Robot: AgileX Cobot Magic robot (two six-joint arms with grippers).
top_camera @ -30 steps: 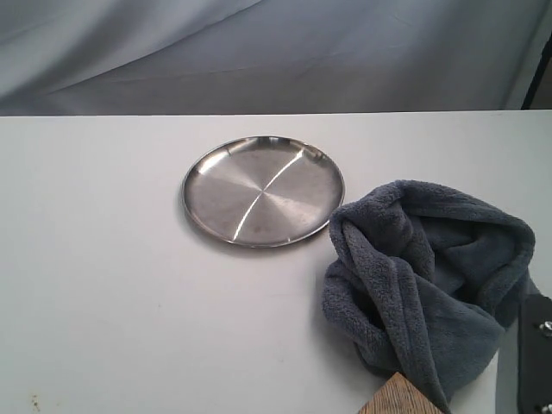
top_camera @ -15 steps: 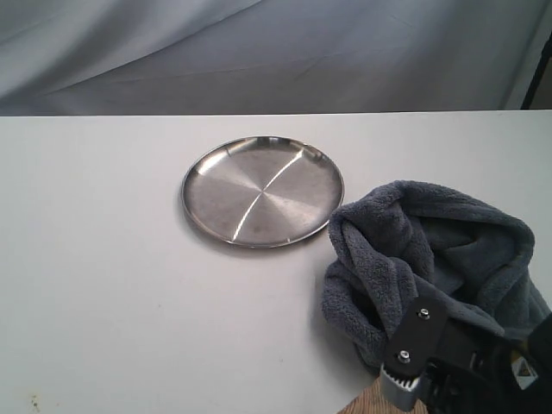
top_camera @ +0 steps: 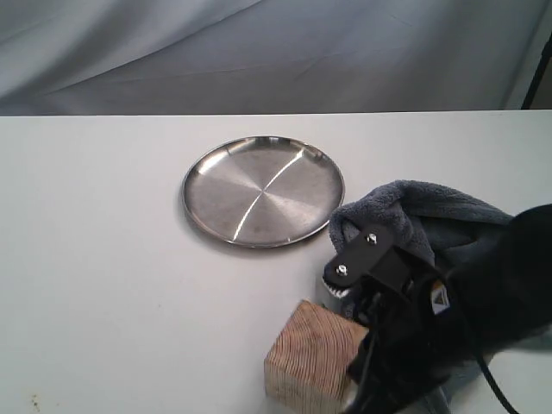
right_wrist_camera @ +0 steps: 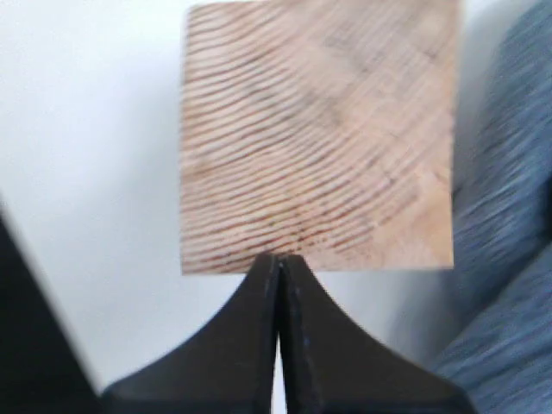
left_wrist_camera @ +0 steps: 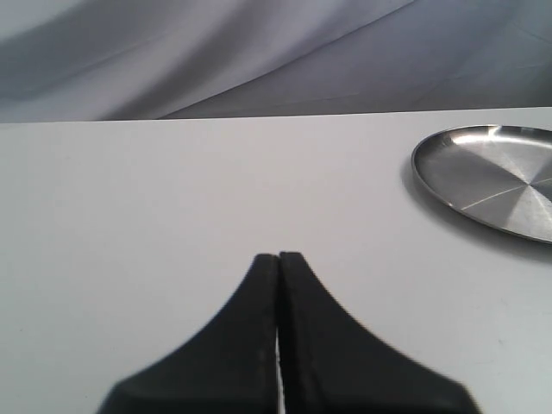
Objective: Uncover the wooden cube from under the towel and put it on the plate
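Exterior view is showing the plate (top_camera: 263, 191) sitting empty toward the back of the white desk (top_camera: 103, 259), with a grey cloth backdrop (top_camera: 259, 52) hanging behind it. The wooden cube (top_camera: 310, 362) is resting uncovered on the desk near its front edge, apart from the plate and in front of it, its grain lines showing on the top face. The towel (top_camera: 431, 211) is lying bunched in a heap to the right, one fold reaching close to the plate's rim. The black right arm (top_camera: 405, 293) is leaning in over the towel and is hiding the cube's right side, so whether cube and towel are touching cannot be told. Left wrist view is showing the left hand (left_wrist_camera: 278, 257) hanging over bare desk with its two fingers pressed together and gripping nothing, while the plate is sitting off to one side, well apart from it. Right wrist view is showing the right hand (right_wrist_camera: 278, 259) with its fingers likewise pressed together, their tips lying at the near edge of the cube's top face and not clamping it. Here the towel is lying just beside the cube. Whether the tips are actually touching the wood cannot be told.
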